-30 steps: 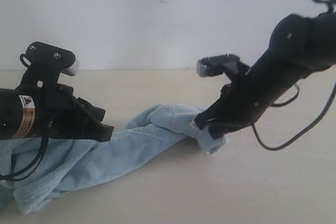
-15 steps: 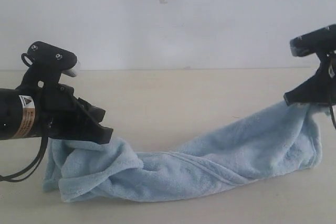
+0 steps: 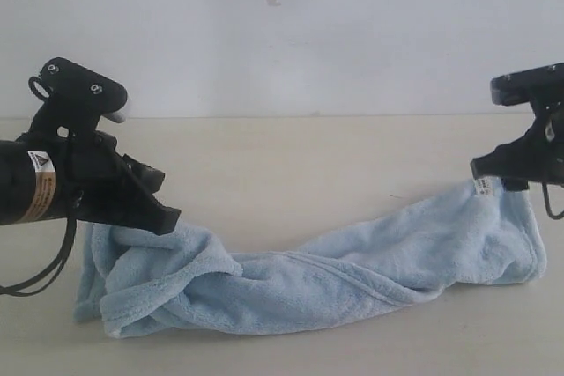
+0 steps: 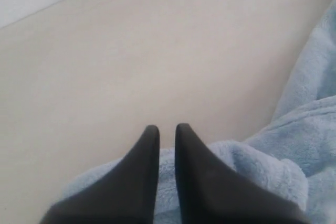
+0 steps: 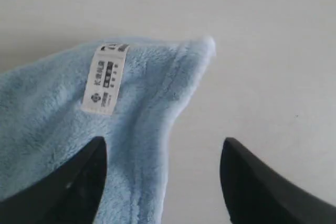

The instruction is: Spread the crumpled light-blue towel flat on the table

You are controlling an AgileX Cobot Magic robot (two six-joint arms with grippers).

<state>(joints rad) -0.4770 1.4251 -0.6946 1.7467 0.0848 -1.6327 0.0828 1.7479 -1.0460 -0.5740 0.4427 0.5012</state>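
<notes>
My right gripper (image 5: 164, 142) is released, jaws wide apart over a corner of the towel (image 3: 352, 270), with the white tag (image 5: 105, 80) face up near one finger. My left gripper (image 4: 167, 129) shows only a thin slit between its fingers, with cloth bunched beneath them, and I cannot tell whether it pinches any. In the exterior view the towel lies twisted on the table (image 3: 308, 151), running from 8 o'clock at my left gripper to 3 o'clock at my right.

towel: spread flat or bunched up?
Not flat. The pale light-blue fluffy towel lies as a twisted, folded band across the beige table, bunched thick at its left end.
</notes>
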